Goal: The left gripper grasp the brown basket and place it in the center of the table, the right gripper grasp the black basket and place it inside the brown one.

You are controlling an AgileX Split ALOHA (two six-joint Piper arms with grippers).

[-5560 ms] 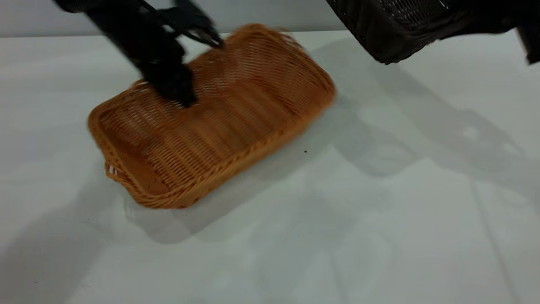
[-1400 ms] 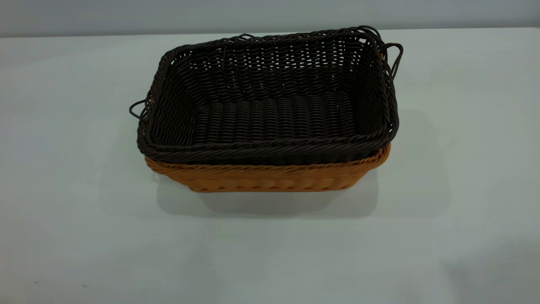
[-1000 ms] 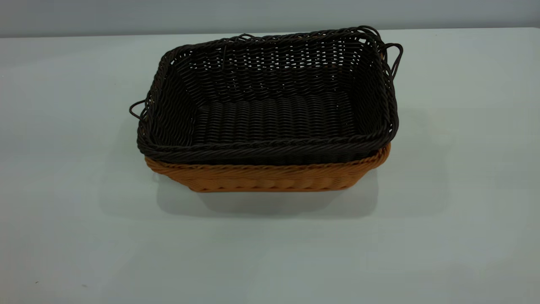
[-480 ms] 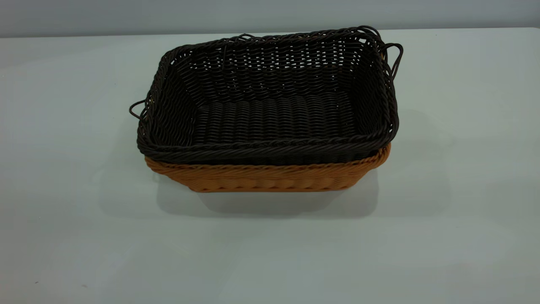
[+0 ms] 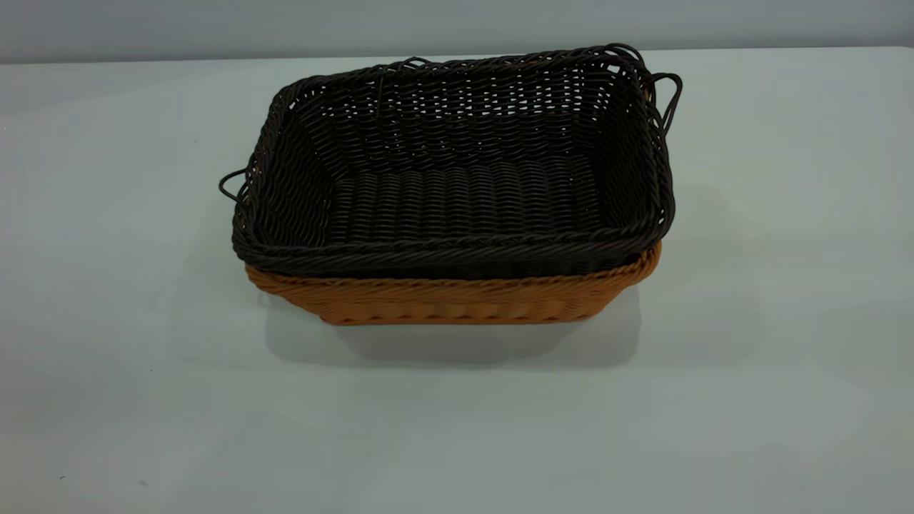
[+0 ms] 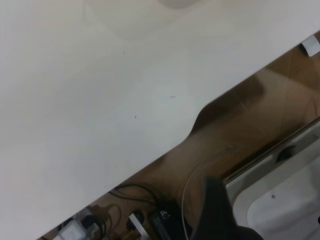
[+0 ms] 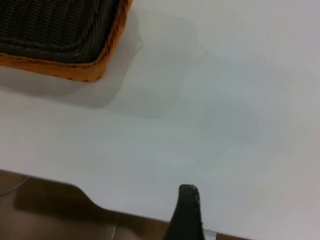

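**Black basket nested in the brown one, both arms off at the table edges**

Where the exterior view looks across the table (image 5: 785, 357), the black basket (image 5: 457, 193) sits inside the brown basket (image 5: 457, 300), and the pair rests near the middle of the white top. Only the brown basket's near wall and braided rim show below the black rim; the rest of it is covered. The black basket sits a little askew in it — its far right corner rides higher than its near left one. A thin loop handle sticks out at each short end of the black basket. Nothing touches either basket, and neither arm appears in this view.

From the right wrist view, a corner of the nested pair shows: black weave (image 7: 50, 25) ringed by the orange-tan rim (image 7: 107, 52), well apart from the right gripper (image 7: 187, 212). Only one dark fingertip of that gripper is seen, above the table's edge, so I cannot tell how its fingers stand.

From the left wrist view, the left gripper (image 6: 217, 210) hangs past the table edge, over cables (image 6: 150, 200) and a brown floor (image 6: 250, 125). Again a single dark finger is all that shows — whether that gripper is wide or closed cannot be told. No basket appears there.
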